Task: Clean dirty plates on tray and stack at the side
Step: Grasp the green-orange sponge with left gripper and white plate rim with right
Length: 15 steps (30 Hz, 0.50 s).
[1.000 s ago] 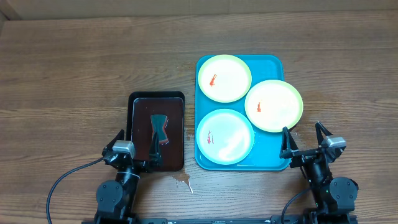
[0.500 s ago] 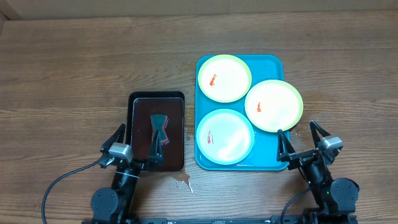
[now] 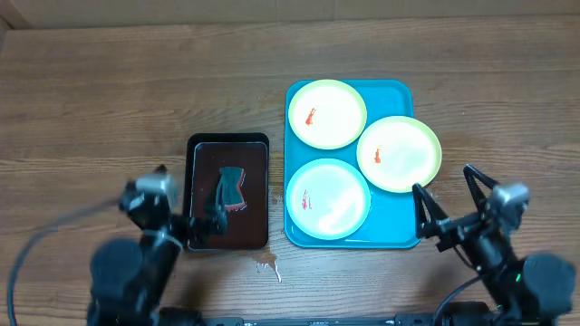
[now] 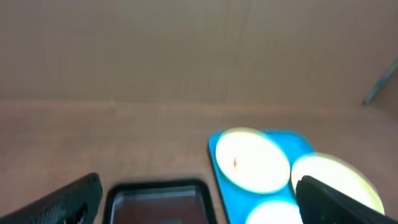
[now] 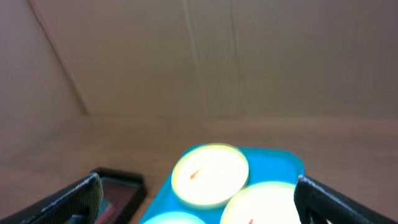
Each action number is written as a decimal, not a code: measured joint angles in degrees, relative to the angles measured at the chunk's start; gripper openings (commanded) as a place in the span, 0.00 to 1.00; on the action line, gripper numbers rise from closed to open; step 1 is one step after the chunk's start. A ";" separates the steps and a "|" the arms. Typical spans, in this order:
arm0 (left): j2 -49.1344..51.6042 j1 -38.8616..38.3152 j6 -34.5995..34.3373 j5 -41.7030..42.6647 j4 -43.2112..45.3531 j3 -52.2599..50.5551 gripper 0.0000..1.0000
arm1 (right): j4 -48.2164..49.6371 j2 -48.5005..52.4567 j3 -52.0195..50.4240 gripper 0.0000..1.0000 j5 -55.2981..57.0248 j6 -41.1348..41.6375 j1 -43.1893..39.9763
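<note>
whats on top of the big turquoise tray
Three round plastic plates: two pale yellow-green, one pale blue-white, each with a small red smear. The turquoise tray floor beneath them is partly hidden.

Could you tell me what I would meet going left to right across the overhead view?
Left gripper → dark brown tray → turquoise tray → right gripper. The three plates overlap one another across, so I leave them out.

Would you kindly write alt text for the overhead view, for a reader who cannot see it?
A turquoise tray on a wooden table holds three red-smeared plates; left of it, a dark brown tray holds a sponge. The left gripper and right gripper sit near the bottom edge, jaws open.
</note>
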 measured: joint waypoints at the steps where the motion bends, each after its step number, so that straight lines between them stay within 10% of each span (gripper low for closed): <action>1: 3.80 0.00 0.00 -0.02 -3.37 3.91 1.00 | -3.43 3.28 3.54 1.00 -0.09 0.02 0.00; 15: 33.42 0.00 -0.04 5.05 -32.26 34.95 1.00 | -30.88 40.85 39.08 1.00 -3.58 0.09 0.00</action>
